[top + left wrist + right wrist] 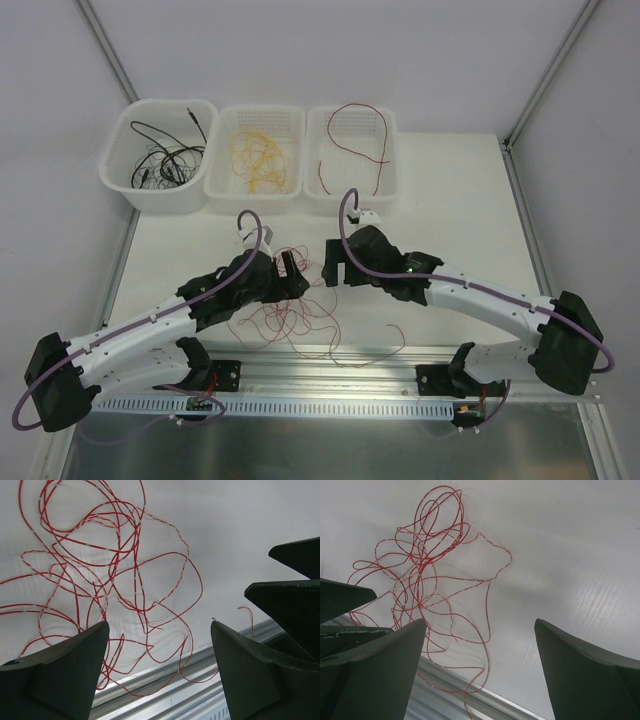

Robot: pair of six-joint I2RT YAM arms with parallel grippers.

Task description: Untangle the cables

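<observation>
- Two tools: the left tool point(292, 266) and the right tool point(334, 262) face each other, close together, over the near part of the tabletop point(450, 215).
- In its wrist view, the left tool point(159, 630) stands spread wide with nothing between its fingers; the right tool point(480, 625) is just as wide and empty.
- One loose tangle of red cables point(290, 322) lies on the tabletop below and between the two tools, reaching onto the metal rail point(340, 358) at the near edge.
- Three white bins sit in a row at the far edge. The left bin point(160, 103) holds black cables point(165, 160), the middle bin point(262, 108) holds yellow cables point(262, 155), and the right bin point(335, 206) holds a single red cable point(340, 143).
- The strands in the red tangle point(115, 580) cross too often to count, and its loops run off the left edge of the left wrist view.
- From above, both tools' fingertips are hard to make out against the dark arm bodies.
</observation>
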